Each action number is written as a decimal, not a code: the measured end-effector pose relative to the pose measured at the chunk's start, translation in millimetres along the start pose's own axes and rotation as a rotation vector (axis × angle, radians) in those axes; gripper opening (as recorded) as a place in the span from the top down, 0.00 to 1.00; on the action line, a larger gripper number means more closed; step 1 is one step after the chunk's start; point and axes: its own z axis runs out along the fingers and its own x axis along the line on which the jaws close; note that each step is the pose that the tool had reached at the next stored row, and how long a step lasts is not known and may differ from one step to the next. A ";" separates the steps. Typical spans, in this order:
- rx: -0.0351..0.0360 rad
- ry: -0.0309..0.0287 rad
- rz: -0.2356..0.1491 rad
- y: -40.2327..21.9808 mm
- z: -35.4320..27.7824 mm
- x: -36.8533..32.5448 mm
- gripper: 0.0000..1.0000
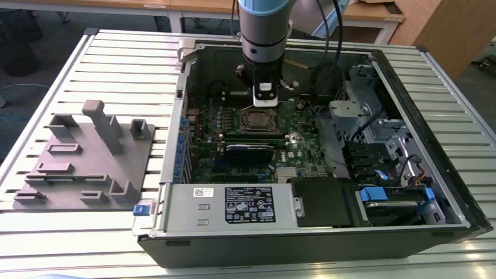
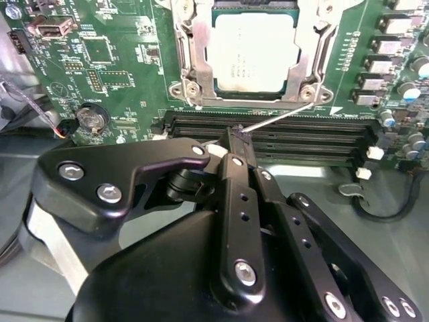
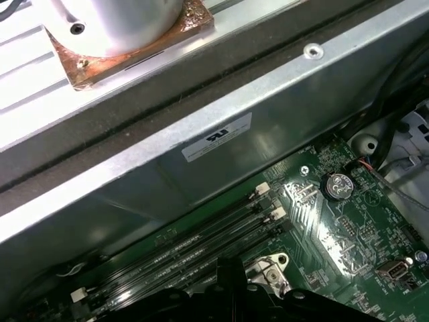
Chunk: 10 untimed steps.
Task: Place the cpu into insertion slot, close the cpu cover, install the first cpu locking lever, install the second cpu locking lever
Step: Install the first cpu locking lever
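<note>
In the second wrist view the cpu (image 2: 251,54) lies flat in the insertion slot with its silver-grey face up. The silvery cpu cover (image 2: 191,60) lies down around it as a frame. A thin wire locking lever (image 2: 281,116) runs slanted from the socket's corner out over the black memory slots (image 2: 295,137). My gripper (image 2: 239,137) is shut, its tips right at the lever's free end. In the exterior view the gripper (image 1: 264,103) hangs straight down at the far edge of the insertion slot (image 1: 259,119), inside the open computer case.
The case wall (image 3: 201,154) rises close behind the memory slots. A coin battery (image 2: 92,117) sits beside them. The power supply (image 1: 225,203) and drive cage (image 1: 387,151) fill the near and right parts. A grey fixture (image 1: 85,157) and a robot's mounting base rest outside on the slatted table.
</note>
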 end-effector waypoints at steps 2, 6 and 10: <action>-0.0054 -0.0082 -0.003 -0.7 1.3 0.4 0.89; -0.0074 -0.0114 -0.004 -0.9 1.7 0.6 0.89; -0.0078 -0.0116 -0.004 -1.1 1.8 1.4 0.89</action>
